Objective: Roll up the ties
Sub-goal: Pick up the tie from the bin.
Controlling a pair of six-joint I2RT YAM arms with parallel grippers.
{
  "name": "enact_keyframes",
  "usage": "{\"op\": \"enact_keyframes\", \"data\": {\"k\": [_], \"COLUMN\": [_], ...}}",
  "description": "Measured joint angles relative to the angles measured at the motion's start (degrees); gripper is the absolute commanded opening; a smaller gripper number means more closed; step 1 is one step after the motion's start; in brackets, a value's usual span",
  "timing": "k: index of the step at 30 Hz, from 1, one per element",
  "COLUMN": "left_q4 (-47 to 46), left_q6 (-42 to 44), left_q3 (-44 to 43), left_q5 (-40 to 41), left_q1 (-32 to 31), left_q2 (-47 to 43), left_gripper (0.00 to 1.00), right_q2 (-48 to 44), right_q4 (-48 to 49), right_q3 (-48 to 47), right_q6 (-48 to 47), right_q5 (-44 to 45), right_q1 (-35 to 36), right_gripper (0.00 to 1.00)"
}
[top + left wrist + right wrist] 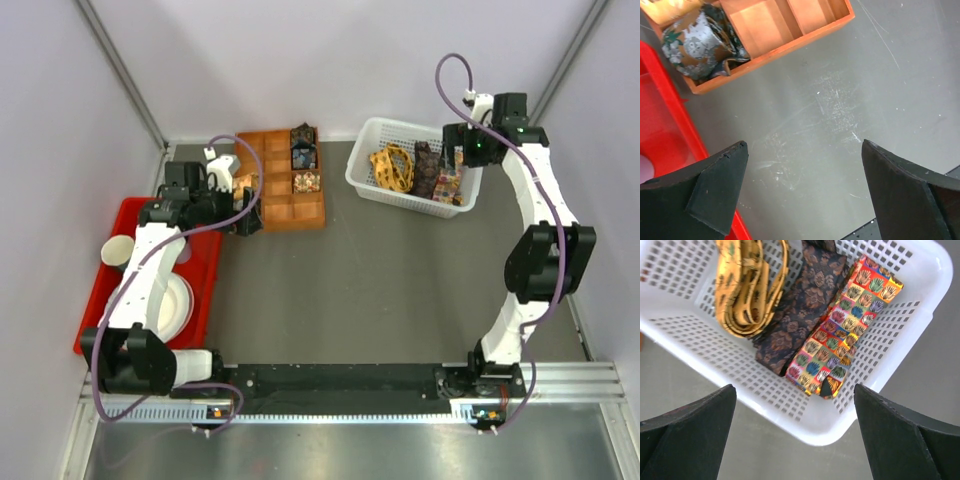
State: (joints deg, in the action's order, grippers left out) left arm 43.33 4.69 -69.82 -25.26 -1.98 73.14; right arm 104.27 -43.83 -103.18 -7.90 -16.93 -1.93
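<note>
Three unrolled ties lie in the white mesh basket (840, 432): a golden-yellow tie (747, 285), a dark brown tie (797, 310) and a multicoloured tie (845, 325). My right gripper (795, 388) hangs open over the basket's right end, holding nothing. Rolled ties (303, 155) fill the upper right-hand compartments of the orange-brown tray (283, 195). Another rolled tie (700, 45), silver and brown, sits in a corner compartment of the tray (780, 40). My left gripper (804, 145) stands open above bare table beside that corner, empty.
A red bin (205, 265) at the left holds a white plate (175, 305) and a paper cup (118, 252); its edge (670, 130) runs just left of my left fingers. White walls close in the back and both sides.
</note>
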Motion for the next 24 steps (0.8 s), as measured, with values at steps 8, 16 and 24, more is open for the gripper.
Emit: {"op": "enact_keyframes", "data": {"k": [8, 16, 24], "left_q4": [-0.31, -0.48, -0.70], "left_q6": [0.00, -0.02, 0.00], "left_q3": [0.39, 0.39, 0.39], "left_q5": [-1.62, -2.82, -3.45], "left_q1": [0.00, 0.00, 0.00], "left_q2": [1.38, 4.42, 5.92], "left_gripper": [0.99, 0.99, 0.99], "right_q2": [7.54, 14.47, 21.62], "right_q4": [3.96, 8.76, 11.72], "right_q3": [-0.57, -2.75, -10.69], "right_q6": [0.46, 1.79, 6.47], "right_q5": [2.93, 4.98, -2.21], "right_q1": [1.33, 4.13, 7.26], "right_gripper": [0.93, 0.75, 0.99]}}
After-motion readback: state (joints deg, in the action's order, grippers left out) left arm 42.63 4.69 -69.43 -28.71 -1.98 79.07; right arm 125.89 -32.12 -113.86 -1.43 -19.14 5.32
